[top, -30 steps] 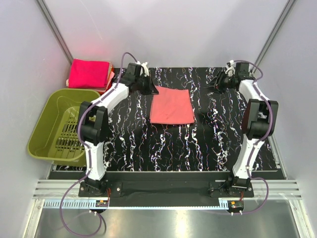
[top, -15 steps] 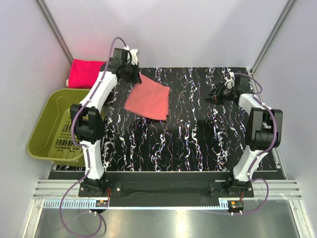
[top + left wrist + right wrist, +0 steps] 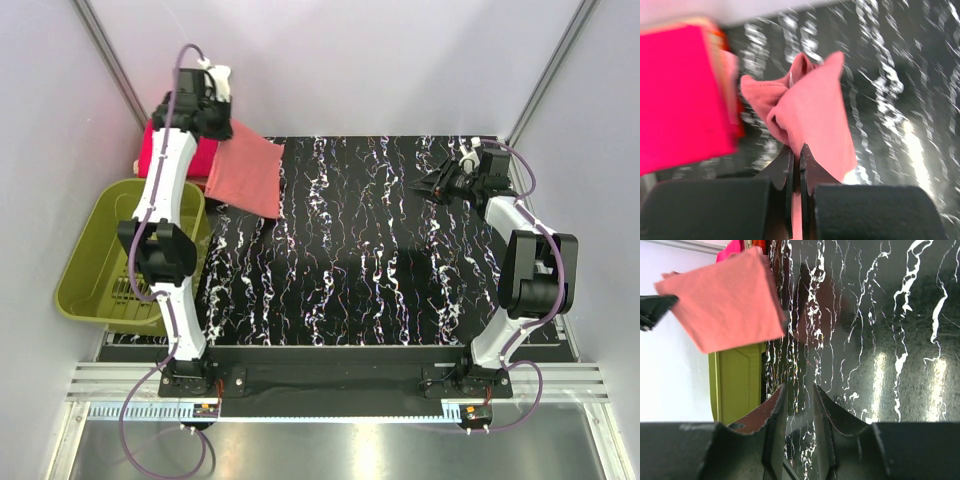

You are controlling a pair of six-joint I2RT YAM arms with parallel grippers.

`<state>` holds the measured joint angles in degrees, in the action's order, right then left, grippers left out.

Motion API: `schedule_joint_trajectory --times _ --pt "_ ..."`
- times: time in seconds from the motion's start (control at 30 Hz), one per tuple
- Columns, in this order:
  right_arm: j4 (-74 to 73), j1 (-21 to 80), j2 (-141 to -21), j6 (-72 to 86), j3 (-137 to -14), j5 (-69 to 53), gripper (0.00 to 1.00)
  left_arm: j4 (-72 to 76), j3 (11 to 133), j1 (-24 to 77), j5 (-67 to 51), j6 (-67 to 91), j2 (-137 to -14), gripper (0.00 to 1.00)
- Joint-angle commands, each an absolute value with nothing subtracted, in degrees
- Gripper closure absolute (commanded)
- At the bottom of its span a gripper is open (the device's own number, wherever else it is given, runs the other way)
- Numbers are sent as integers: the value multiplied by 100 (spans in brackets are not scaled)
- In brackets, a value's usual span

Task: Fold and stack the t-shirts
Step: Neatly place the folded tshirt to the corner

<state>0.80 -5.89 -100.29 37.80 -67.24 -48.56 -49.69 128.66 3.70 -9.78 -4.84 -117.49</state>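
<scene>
salmon t-shirt (image 3: 248,175), folded flat, hangs tilted in the air just past the far right corner of the basket (image 3: 75,270); left gripper (image 3: 220,128) is pinched tight on a bunched edge of it, jaws closed on the cloth in the wrist view (image 3: 799,150); magenta stack (image 3: 168,150) of folded shirts sits right behind the basket's far rim, shirt's top corner overlaps it from above, contact unclear; right gripper (image 3: 428,184) is well across from the basket, high over the marbled table (image 3: 380,270); jaws slightly apart, nothing between them
</scene>
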Motion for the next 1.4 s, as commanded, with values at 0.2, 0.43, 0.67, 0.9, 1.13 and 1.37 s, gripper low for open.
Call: schedule_joint_trajectory --times 0.2,0.43,0.67,0.9,1.13,1.37 --pt "527 -554 -9852 3850 -6750 -5010 66 -4079 13623 -210 -939 -1326 -11795 100" --pt "685 -554 -9888 3832 -6680 -5001 67 -3973 13623 -404 -1187 -1925 -11707 100" --pt "694 -545 -9888 3779 -6662 -4992 67 -3323 13632 -712 -1309 -2109 -11592 100" --pt "773 -554 -9896 3788 -6724 -4966 67 -2665 13133 -1230 -1581 -2373 -11575 100" --pt "932 -554 -9993 3771 -6662 -4860 66 -1820 13201 -1599 -1600 -2417 -12014 100" --pt "967 -554 -10099 3735 -6653 -4808 66 -493 12805 -1512 -1083 -2487 -12365 100"
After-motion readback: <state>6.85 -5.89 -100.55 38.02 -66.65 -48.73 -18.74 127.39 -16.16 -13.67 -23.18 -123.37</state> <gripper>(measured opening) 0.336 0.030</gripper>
